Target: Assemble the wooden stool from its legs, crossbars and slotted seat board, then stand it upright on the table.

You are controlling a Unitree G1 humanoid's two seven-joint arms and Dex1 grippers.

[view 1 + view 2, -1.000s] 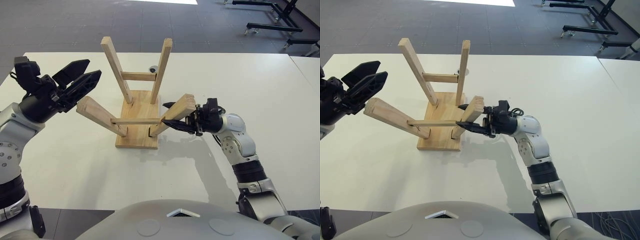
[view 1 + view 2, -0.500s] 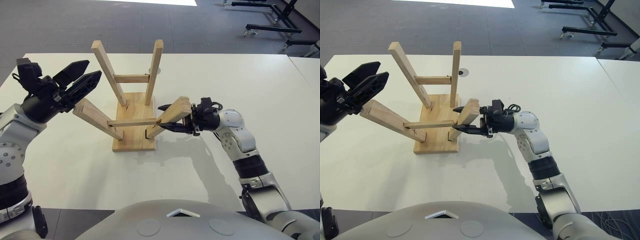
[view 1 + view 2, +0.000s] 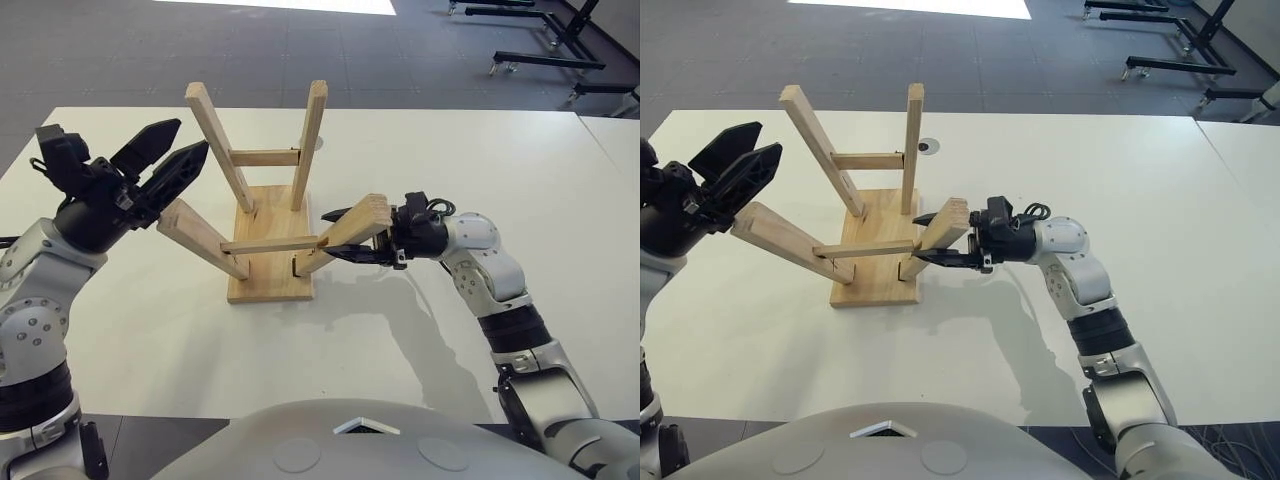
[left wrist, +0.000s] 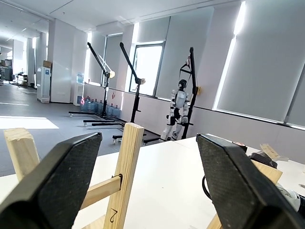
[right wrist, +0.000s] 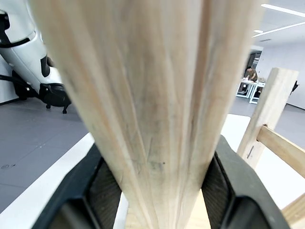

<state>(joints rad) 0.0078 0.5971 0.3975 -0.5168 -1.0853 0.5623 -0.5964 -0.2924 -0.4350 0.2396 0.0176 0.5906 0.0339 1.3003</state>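
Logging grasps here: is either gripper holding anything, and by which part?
The right gripper is shut on the near right leg, close to its free upper end. The left gripper is open, holding nothing.

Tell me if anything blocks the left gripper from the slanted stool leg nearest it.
Nothing visible does. The open black left gripper hangs just beside the top end of the slanted pale wooden stool leg, with only air between them.
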